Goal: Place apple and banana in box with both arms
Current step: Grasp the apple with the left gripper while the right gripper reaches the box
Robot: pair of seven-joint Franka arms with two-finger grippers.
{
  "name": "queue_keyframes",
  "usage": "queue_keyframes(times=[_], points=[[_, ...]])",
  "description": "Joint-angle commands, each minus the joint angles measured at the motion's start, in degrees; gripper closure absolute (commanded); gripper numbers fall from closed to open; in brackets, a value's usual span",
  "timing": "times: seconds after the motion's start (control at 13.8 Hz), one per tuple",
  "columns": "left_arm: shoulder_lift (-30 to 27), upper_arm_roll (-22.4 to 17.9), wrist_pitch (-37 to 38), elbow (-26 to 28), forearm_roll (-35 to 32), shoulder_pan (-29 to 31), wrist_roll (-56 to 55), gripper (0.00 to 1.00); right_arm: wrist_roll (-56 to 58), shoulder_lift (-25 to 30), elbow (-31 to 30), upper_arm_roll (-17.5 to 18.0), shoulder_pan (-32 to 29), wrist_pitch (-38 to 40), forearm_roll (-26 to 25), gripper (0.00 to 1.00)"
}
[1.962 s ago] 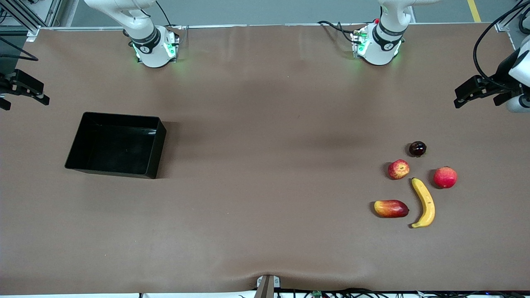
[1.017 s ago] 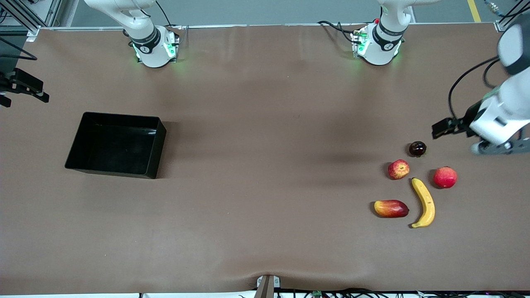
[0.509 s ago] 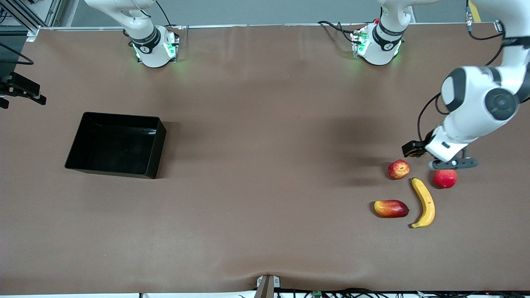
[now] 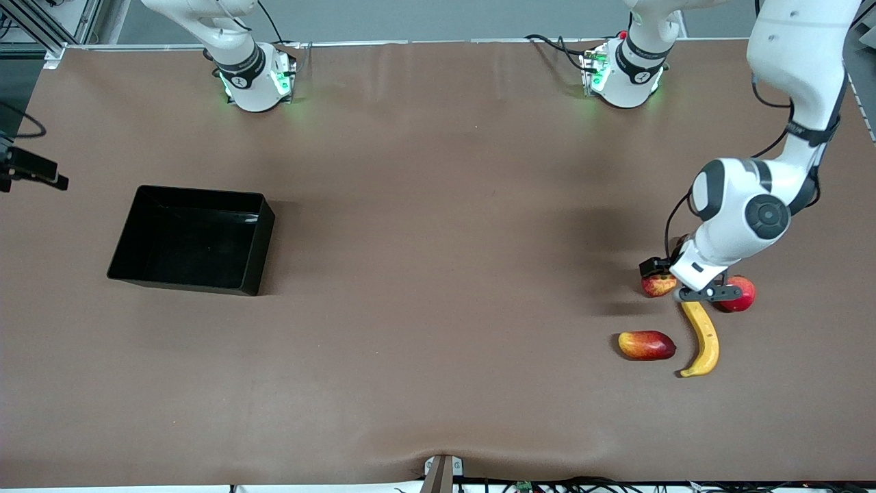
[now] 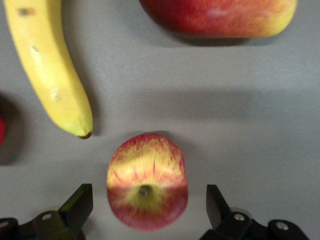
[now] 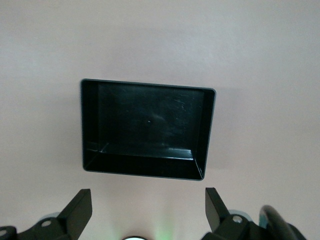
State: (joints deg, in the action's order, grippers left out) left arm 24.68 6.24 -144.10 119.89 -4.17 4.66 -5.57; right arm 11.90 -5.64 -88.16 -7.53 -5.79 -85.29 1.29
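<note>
The apple lies among the fruits toward the left arm's end of the table. In the left wrist view the apple sits between my left gripper's open fingers, untouched. In the front view my left gripper is low over it and partly hides it. The banana lies beside the apple, nearer the front camera; it also shows in the left wrist view. The black box stands empty toward the right arm's end. My right gripper waits open, high beside the box.
A red-yellow mango-like fruit lies beside the banana and shows in the left wrist view. A red-pink round fruit lies beside the apple, partly under the left wrist. The brown table spans the middle.
My left arm has swung in from the table's end and come down over the fruits, bringing its open gripper around the apple. It now hides a small dark fruit. My right gripper drifted slightly.
</note>
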Motion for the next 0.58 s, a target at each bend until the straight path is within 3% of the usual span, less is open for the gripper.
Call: queue_keyframes(times=[0.0, 0.15, 0.22, 0.51], points=[[1.9, 0.0, -0.6, -2.1, -1.5, 0.7, -0.1, 0.15, 0.3, -7.9, 1.7, 0.7, -2.7, -1.5, -0.9, 0.0], [2.1, 0.1, -0.6, -2.4, -1.5, 1.1, -0.5, 0.96, 0.0, -10.6, 1.8, 0.6, -4.0, -4.5, -2.9, 0.0], [2.0, 0.1, -0.6, -2.3, -1.5, 1.1, -0.7, 1.0, 0.3, -10.6, 1.4, 0.7, -4.7, -6.4, -3.7, 0.0], [-0.8, 0.2, 0.1, -2.5, -1.5, 0.8, -0.4, 1.0, -0.1, -16.3, 1.1, 0.6, -6.1, -7.1, -3.8, 0.0]])
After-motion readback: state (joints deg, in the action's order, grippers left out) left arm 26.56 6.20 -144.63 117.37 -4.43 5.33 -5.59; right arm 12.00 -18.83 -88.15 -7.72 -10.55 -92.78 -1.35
